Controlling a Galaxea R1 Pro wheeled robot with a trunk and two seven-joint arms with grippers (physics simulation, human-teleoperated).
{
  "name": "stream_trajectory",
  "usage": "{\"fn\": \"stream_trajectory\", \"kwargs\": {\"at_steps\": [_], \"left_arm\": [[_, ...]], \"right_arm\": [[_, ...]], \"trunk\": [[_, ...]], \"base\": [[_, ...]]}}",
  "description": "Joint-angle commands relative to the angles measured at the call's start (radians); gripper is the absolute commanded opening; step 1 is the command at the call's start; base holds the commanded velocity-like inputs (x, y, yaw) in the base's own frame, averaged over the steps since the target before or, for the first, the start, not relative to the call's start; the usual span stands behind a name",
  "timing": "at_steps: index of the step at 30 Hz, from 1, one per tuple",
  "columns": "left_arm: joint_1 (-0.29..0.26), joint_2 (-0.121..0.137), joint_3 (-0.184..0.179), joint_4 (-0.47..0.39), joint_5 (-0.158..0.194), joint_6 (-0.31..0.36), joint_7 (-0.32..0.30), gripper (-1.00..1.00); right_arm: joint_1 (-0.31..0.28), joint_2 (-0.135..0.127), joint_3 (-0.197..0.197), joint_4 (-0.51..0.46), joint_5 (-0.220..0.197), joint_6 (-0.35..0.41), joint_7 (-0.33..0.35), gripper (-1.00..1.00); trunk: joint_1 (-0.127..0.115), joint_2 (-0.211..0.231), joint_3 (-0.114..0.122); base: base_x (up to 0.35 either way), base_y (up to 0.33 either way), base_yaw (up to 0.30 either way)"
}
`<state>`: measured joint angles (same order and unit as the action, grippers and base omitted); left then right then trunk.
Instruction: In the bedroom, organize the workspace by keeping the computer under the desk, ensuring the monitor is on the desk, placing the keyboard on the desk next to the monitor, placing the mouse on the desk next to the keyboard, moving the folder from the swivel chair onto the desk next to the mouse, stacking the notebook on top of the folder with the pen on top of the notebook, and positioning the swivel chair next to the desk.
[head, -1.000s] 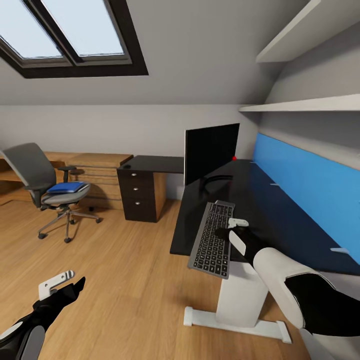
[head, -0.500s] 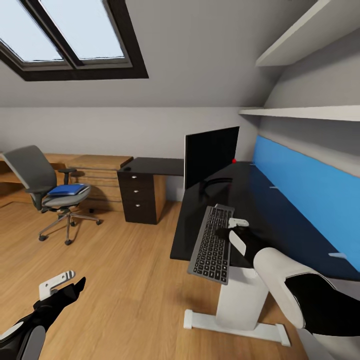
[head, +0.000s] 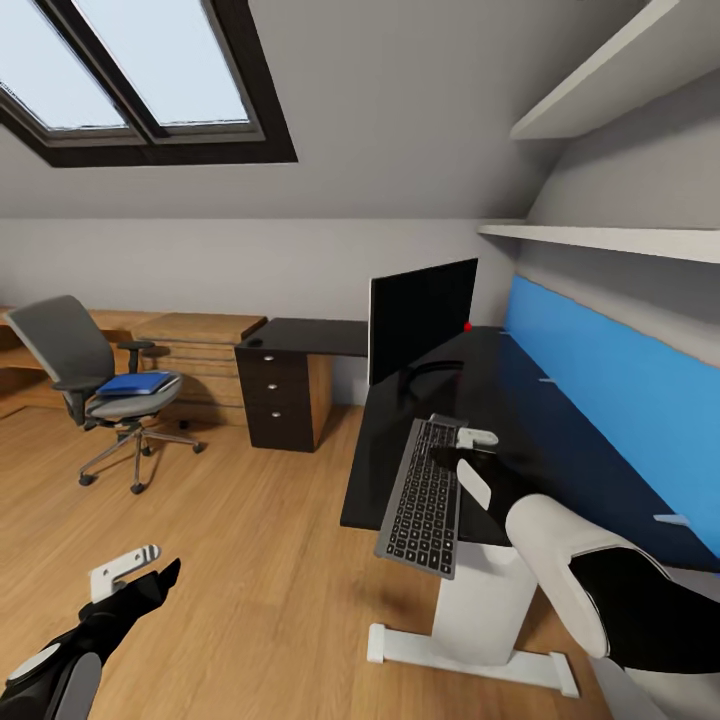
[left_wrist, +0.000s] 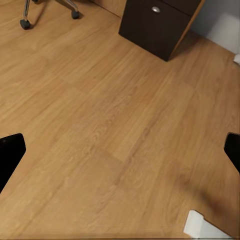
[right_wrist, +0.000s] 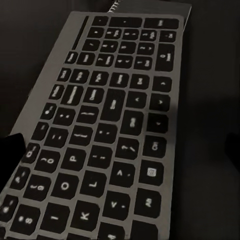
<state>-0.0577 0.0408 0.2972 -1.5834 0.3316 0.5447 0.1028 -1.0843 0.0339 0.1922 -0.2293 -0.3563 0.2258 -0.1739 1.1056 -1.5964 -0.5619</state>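
Step in hand: placing the slim silver-grey keyboard with black keys on the long black-topped counter, in front of the wide black-fronted monitor.
Keyboard: lies lengthwise on the counter, its near end jutting past the counter's front edge; its far end seems to overlap a thin spiral-edged grey notebook.
Right claw: at the keyboard's right edge, fingers spread either side in the wrist view; I judge it open, gripping nothing.
Left claw: low over the wooden floor, fingers apart, empty.
Still to do: the flat bright blue folder rests on the seat of the grey swivel chair, well apart from the counter.
Next move: likely nudging the keyboard fully onto the counter, then crossing to the chair for the folder.
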Motion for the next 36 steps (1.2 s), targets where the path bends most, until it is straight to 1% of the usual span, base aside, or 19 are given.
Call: {"fn": "stream_trajectory", "kwargs": {"at_steps": [1,7,12,13,14,15,17,18,19,21,22,25,26,28,29,30,32,36], "left_arm": [[-0.001,0.0,-0.002,0.0,0.011,0.005,0.008,1.0],[-0.001,0.0,-0.007,0.005,0.011,0.004,0.008,1.0],[-0.001,-0.001,-0.008,0.007,0.011,0.003,0.008,1.0],[-0.001,-0.001,-0.008,0.007,0.011,0.002,0.008,1.0],[-0.001,-0.001,-0.009,0.007,0.011,0.002,0.008,1.0],[-0.001,-0.001,-0.009,0.008,0.011,0.002,0.007,1.0],[-0.001,-0.001,-0.009,0.008,0.011,0.002,0.007,1.0],[-0.001,-0.001,-0.009,0.01,0.012,0.001,0.006,1.0],[-0.001,-0.001,-0.009,0.011,0.012,0.001,0.006,1.0],[-0.001,-0.001,-0.01,0.014,0.012,0.001,0.006,1.0],[-0.001,-0.001,-0.01,0.016,0.012,0.001,0.005,1.0],[-0.001,-0.001,-0.01,0.017,0.012,0.001,0.005,1.0],[-0.001,-0.001,-0.01,0.018,0.012,0.001,0.005,1.0],[-0.001,-0.001,-0.011,0.019,0.012,0.002,0.005,1.0],[-0.001,-0.001,-0.017,0.022,0.012,0.002,0.006,1.0],[-0.001,-0.001,-0.023,0.025,0.012,0.002,0.006,1.0],[-0.001,0.002,-0.059,0.037,0.011,0.003,0.008,1.0],[-0.001,0.003,-0.086,0.043,0.009,0.003,0.009,1.0]], "right_arm": [[0.0,-0.001,0.008,-0.007,-0.01,0.004,-0.007,1.0],[0.013,-0.001,0.008,-0.066,-0.01,0.002,-0.008,1.0],[0.057,-0.003,0.006,-0.166,-0.01,0.01,-0.017,1.0],[0.082,-0.004,0.005,-0.218,-0.01,0.022,-0.029,1.0],[0.096,-0.005,0.005,-0.249,-0.01,0.031,-0.038,1.0],[0.18,-0.004,0.004,-0.426,-0.011,0.083,-0.113,1.0],[0.22,-0.003,0.003,-0.501,-0.013,0.098,-0.152,1.0],[0.261,0.0,0.003,-0.574,-0.022,0.108,-0.193,1.0],[0.281,0.001,0.003,-0.609,-0.03,0.112,-0.214,1.0],[0.317,0.002,0.002,-0.671,-0.058,0.117,-0.255,1.0],[0.345,0.002,0.001,-0.721,-0.099,0.121,-0.29,1.0],[0.371,0.0,0.001,-0.775,-0.173,0.124,-0.329,1.0],[0.381,-0.002,0.0,-0.798,-0.223,0.125,-0.346,1.0],[0.388,-0.004,0.0,-0.813,-0.269,0.126,-0.357,1.0],[0.392,-0.006,-0.001,-0.823,-0.308,0.126,-0.364,1.0],[0.394,-0.008,-0.002,-0.826,-0.324,0.125,-0.367,1.0],[0.398,-0.015,-0.002,-0.834,-0.376,0.123,-0.373,1.0],[0.408,-0.018,-0.003,-0.838,-0.404,0.12,-0.374,1.0]], "trunk": [[0.0,-0.001,-0.001],[0.0,-0.001,-0.001],[0.0,-0.001,-0.001],[0.0,-0.001,-0.001],[0.0,-0.001,-0.001],[0.0,-0.001,-0.001],[0.0,-0.001,-0.001],[0.0,-0.001,-0.001],[0.0,-0.001,-0.001],[0.0,-0.001,-0.001],[0.0,-0.001,-0.001],[0.0,-0.001,-0.001],[0.0,-0.001,-0.001],[0.0,-0.001,-0.001],[0.0,-0.001,-0.001],[0.0,-0.001,-0.001],[0.0,-0.001,-0.001],[0.0,-0.001,-0.001]], "base": [[0.0,0.0,0.0],[0.0,0.0,0.0],[0.0,0.0,0.0],[0.0,0.0,0.0],[0.0,0.0,0.0],[0.0,0.0,0.0],[0.0,0.0,0.0],[0.0,0.0,0.0],[0.0,0.0,0.0],[0.0,0.0,0.0],[-0.006,0.0,0.0],[-0.054,-0.002,0.0],[-0.157,-0.036,0.0],[-0.199,-0.065,0.0],[-0.248,-0.106,0.0],[-0.261,-0.119,0.0],[-0.284,-0.149,0.0],[-0.293,-0.172,0.0]]}}
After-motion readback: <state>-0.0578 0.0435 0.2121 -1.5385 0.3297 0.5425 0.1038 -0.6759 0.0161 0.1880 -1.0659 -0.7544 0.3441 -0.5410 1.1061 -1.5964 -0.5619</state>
